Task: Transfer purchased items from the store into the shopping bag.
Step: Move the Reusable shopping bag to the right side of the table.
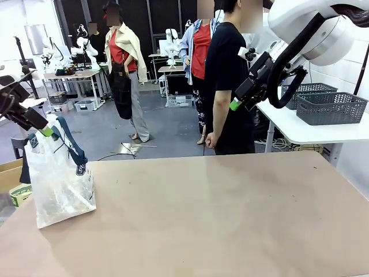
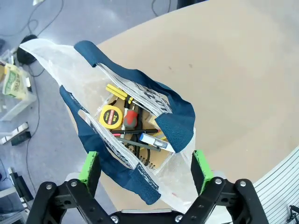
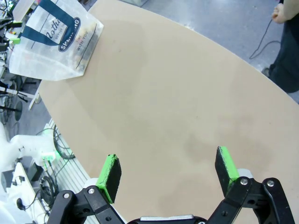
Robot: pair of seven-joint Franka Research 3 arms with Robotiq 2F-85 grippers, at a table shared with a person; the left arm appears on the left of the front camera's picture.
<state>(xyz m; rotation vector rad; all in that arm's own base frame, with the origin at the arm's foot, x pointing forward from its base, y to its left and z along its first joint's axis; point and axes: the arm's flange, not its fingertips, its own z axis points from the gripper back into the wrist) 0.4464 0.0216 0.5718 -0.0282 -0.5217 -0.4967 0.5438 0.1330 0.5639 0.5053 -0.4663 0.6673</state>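
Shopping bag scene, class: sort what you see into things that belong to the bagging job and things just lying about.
Belongs to the job:
- shopping bag
- yellow tape measure, pens and brown cardboard piece inside it
- left hand, open above the bag

Just lying about:
- grey mesh baskets on the side table
- green-labelled box beside the table

We list: shopping bag (image 2: 180, 163), crinkled translucent plastic, woven navy cloth handles (image 2: 175, 123); table (image 1: 219, 213), smooth matt tan; basket (image 1: 331, 107), grey plastic mesh.

Even, bright indoor light from overhead. The table (image 1: 219, 213) shows soft, faint shadows and a pale sheen at its far edge. Both wrist views bend at the edges. The front view's background is slightly soft.
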